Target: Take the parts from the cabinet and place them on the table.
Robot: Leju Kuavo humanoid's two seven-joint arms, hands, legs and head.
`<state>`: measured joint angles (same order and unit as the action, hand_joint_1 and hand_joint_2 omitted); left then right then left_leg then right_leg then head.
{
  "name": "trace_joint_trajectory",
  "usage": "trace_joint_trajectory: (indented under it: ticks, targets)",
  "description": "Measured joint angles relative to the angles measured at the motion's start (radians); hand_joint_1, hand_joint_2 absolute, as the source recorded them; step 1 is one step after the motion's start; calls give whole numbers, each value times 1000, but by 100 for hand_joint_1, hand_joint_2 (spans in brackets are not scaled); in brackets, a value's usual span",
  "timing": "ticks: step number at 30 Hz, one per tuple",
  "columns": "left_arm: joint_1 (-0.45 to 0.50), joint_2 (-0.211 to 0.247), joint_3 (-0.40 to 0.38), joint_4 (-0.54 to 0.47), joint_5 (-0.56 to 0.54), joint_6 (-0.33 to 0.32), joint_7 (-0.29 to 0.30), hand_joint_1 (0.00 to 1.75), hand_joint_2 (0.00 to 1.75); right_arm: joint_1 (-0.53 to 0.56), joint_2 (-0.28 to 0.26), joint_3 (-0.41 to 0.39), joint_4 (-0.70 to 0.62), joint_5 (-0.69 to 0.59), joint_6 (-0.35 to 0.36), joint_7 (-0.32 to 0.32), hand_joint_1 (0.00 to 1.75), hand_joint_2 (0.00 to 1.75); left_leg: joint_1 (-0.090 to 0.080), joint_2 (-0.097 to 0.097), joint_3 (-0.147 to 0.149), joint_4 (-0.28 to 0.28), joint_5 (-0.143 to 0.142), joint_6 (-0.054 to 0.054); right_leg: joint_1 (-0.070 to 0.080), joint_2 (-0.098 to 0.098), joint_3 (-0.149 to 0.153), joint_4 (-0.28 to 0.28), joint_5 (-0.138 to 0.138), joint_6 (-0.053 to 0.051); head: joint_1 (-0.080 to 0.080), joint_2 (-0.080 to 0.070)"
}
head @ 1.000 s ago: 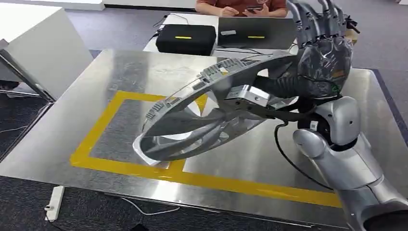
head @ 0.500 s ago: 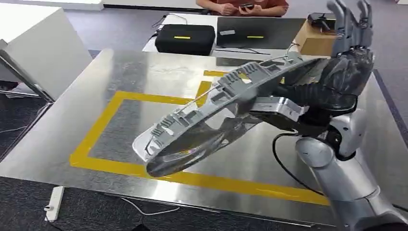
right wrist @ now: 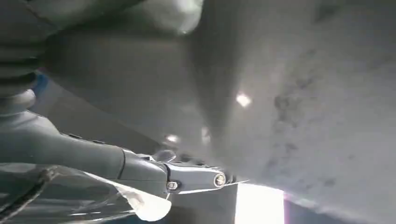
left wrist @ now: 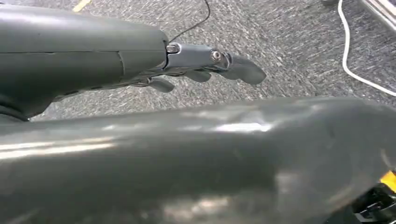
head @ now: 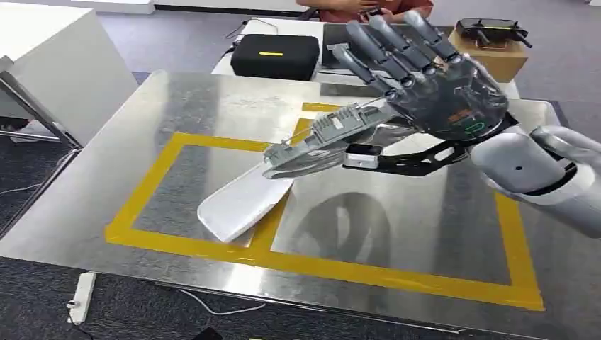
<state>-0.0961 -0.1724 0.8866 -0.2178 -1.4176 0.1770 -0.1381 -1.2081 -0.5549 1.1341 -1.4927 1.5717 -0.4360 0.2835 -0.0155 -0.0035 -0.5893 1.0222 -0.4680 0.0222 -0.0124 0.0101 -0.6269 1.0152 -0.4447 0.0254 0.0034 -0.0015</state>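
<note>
Right hand [head: 445, 95] over the tabletop [head: 177, 106], fingers [head: 383, 46] stretched out, gripping the grey metal part [head: 319, 145] at its upper end. Part tilted, lower tip near the yellow tape [head: 319, 268] outline, above the tabletop; contact with the surface not clear. Left hand [left wrist: 205, 70] hanging over grey carpet [left wrist: 289, 37], fingers loosely curled, holding nothing. Beyond the tabletop, black case [head: 275, 55] on a white desk [head: 244, 42].
</note>
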Motion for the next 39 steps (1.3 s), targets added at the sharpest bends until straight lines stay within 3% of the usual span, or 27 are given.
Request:
trace_joint_trajectory:
  ticks: [9, 11, 13, 16, 19, 21, 29, 36, 39]
  targets:
    - [-4, -1, -16, 0, 0, -3, 3, 0, 0, -11, -52, 39, 0, 0, -4, -11, 0, 0, 0, 1, 0, 0, 0, 0, 0, 2, -1, 0, 0, 0, 0, 0]
    - [-5, -1, -17, 0, 3, -4, 3, 0, 0, -5, -53, 36, 0, -1, 11, -42, 0, 0, 1, 1, 0, 0, 0, 0, 0, 2, -1, 0, 0, 0, 0, 0]
    - [-5, -1, -17, 0, 14, -4, 3, 0, 0, 13, -52, 10, 0, -24, 82, -145, 0, 0, 2, 1, 0, 0, 0, 0, 1, 1, 0, 0, 0, 0, -1, 0]
    - [-1, 0, -16, 0, 32, 0, 2, 0, 0, -4, -34, -45, 12, -96, 297, -315, 0, 0, 1, 1, -1, 0, 1, 0, 1, 1, -1, 0, 1, 0, -1, 0]
    - [3, 0, -16, 0, 46, 2, -2, 0, 0, -77, -12, -42, 29, -151, 457, -394, 0, 0, 1, 0, -1, 0, 2, -1, 1, 1, -1, 0, 1, 0, 1, 0]
    - [6, 1, -16, 0, 49, 2, -5, 0, 0, -122, 1, -26, 34, -181, 507, -403, 0, 0, 1, 1, -1, 0, 2, -1, 1, 2, -1, 0, 2, 0, 0, 0]
    - [8, 1, -16, 0, 53, 2, -7, 0, 0, -184, 21, 12, 37, -198, 530, -405, 0, 0, 1, 0, -1, 0, 2, 0, 1, 1, -1, 0, 2, 0, 0, 0]
    - [7, 1, -16, 0, 53, -1, -7, 0, 0, -326, 31, 108, 32, -229, 622, -463, 0, 0, 1, 0, -1, 0, 2, 0, 1, 1, -2, 0, 2, 0, 0, 0]
    - [7, 1, -16, 0, 55, -1, -7, 0, 0, -358, 36, 137, 25, -279, 622, -416, 0, 0, 1, 0, -1, 0, 2, 0, 1, 1, -1, 0, 2, 0, 0, 0]
